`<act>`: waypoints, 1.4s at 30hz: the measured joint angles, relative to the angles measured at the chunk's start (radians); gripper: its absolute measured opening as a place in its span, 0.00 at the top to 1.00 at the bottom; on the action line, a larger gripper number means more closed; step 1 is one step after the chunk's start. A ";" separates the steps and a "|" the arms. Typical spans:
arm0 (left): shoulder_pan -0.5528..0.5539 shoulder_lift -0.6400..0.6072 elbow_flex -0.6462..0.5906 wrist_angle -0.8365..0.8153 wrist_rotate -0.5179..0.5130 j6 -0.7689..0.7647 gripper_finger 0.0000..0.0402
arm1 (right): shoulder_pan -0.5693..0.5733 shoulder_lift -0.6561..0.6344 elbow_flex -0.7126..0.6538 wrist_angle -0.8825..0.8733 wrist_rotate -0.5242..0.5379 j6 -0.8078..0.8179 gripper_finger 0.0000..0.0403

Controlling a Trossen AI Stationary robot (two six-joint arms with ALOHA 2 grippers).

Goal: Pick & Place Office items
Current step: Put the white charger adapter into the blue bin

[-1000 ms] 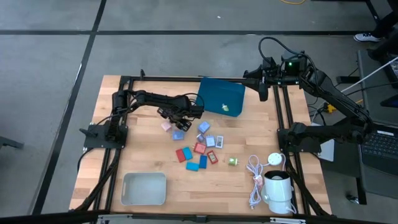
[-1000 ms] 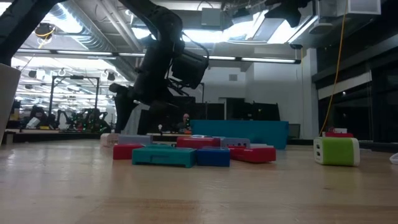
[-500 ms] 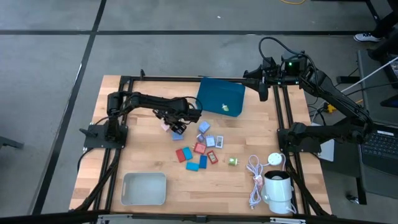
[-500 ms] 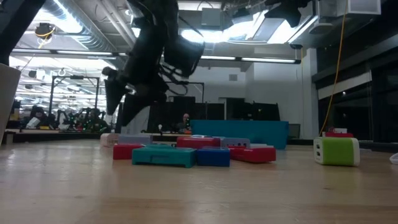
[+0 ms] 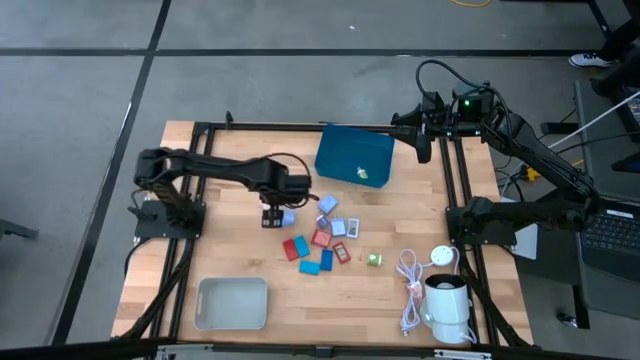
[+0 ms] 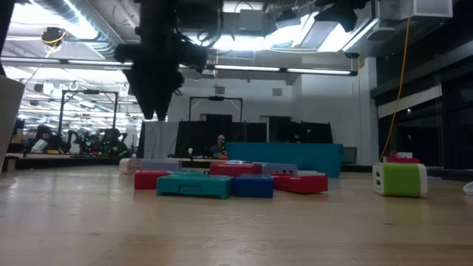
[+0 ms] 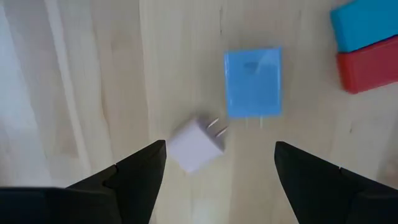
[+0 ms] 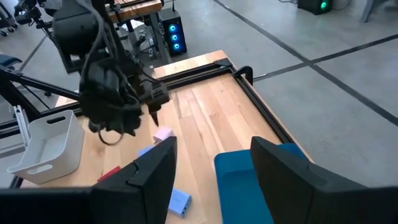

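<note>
The office items [image 5: 322,236] lie flat in a loose cluster mid-table: red, blue, pink, lavender and white pieces, plus a green bit [image 5: 373,260] off to the right. My left gripper [image 5: 272,214] hangs open above the cluster's left end, pointing straight down. In the left wrist view my left gripper [image 7: 219,149] has a pale pronged piece [image 7: 196,147] and a blue pronged piece [image 7: 253,81] lying on the wood below its fingers, untouched. In the low view my left gripper [image 6: 157,111] is well above the pieces. My right gripper [image 5: 424,142] waits open at the table's far right.
A teal box [image 5: 355,157] sits at the far edge behind the cluster. A white tray [image 5: 232,303] stands near the near-left corner. The coiled white cable [image 5: 408,290] and the white cylindrical device [image 5: 447,306] occupy the near-right corner. Black frame rails run along both sides.
My left gripper has swung from beside the teal box toward the table's left and near edges, risen, and tipped from a slant to pointing straight down over the cluster's left end. No piece has moved.
</note>
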 joint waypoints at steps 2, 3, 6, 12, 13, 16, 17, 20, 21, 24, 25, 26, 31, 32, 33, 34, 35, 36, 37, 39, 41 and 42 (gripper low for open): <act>0.006 -0.026 -0.040 0.005 0.003 0.033 0.27 | 0.000 0.000 0.000 0.008 0.000 -0.005 0.48; 0.007 -0.034 -0.056 0.002 0.006 0.054 0.27 | 0.000 0.000 0.000 0.013 0.000 -0.005 0.48; 0.003 -0.051 -0.103 -0.001 0.018 0.178 0.27 | 0.000 0.000 0.000 0.031 0.000 -0.005 0.48; 0.009 -0.048 -0.204 0.050 0.053 0.417 0.27 | 0.000 0.000 0.000 0.100 0.015 0.051 0.48; 0.018 -0.048 -0.222 0.066 0.052 0.443 0.27 | 0.000 0.000 0.000 0.110 0.025 0.065 0.48; 0.049 -0.048 -0.259 0.100 0.046 0.511 0.27 | 0.000 0.000 0.000 0.132 0.057 0.113 0.48; 0.059 -0.048 -0.266 0.115 0.031 0.533 0.27 | 0.000 0.000 0.000 0.134 0.062 0.129 0.48; 0.091 -0.048 -0.284 0.165 0.004 0.598 0.27 | 0.000 0.000 0.000 0.137 0.067 0.145 0.48; 0.102 -0.048 -0.292 0.184 0.004 0.619 0.27 | 0.000 0.000 0.000 0.141 0.079 0.146 0.48; 0.130 -0.048 -0.316 0.239 0.010 0.679 0.27 | 0.000 0.000 0.000 0.147 0.106 0.157 0.48; 0.137 -0.048 -0.322 0.247 0.015 0.698 0.27 | -0.001 0.000 0.000 0.152 0.108 0.162 0.48; 0.144 -0.048 -0.326 0.249 0.020 0.715 0.27 | -0.001 0.000 0.000 0.160 0.108 0.170 0.48; 0.177 -0.048 -0.328 0.268 0.024 0.785 0.27 | 0.000 0.000 0.000 0.182 0.108 0.191 0.48; 0.183 -0.048 -0.328 0.272 0.027 0.799 0.27 | 0.000 0.000 0.000 0.183 0.108 0.193 0.48; 0.189 -0.048 -0.328 0.274 0.031 0.811 0.27 | 0.000 0.000 0.000 0.184 0.108 0.197 0.48; 0.194 -0.048 -0.329 0.278 0.037 0.819 0.27 | 0.000 0.000 0.000 0.184 0.108 0.205 0.48; 0.199 -0.048 -0.329 0.283 0.047 0.827 0.27 | 0.000 0.001 0.000 0.184 0.108 0.211 0.48; 0.204 -0.048 -0.329 0.290 0.056 0.836 0.27 | 0.000 0.001 0.000 0.184 0.108 0.214 0.48; 0.207 -0.048 -0.329 0.296 0.061 0.843 0.27 | 0.000 0.001 0.000 0.184 0.108 0.214 0.48; 0.214 -0.045 -0.329 0.308 0.071 0.852 0.27 | 0.000 0.001 0.000 0.184 0.108 0.214 0.48; 0.217 -0.033 -0.329 0.313 0.081 0.855 0.27 | 0.000 0.002 0.000 0.184 0.108 0.216 0.48; 0.218 -0.026 -0.329 0.312 0.085 0.855 0.27 | 0.000 0.002 0.000 0.184 0.108 0.216 0.48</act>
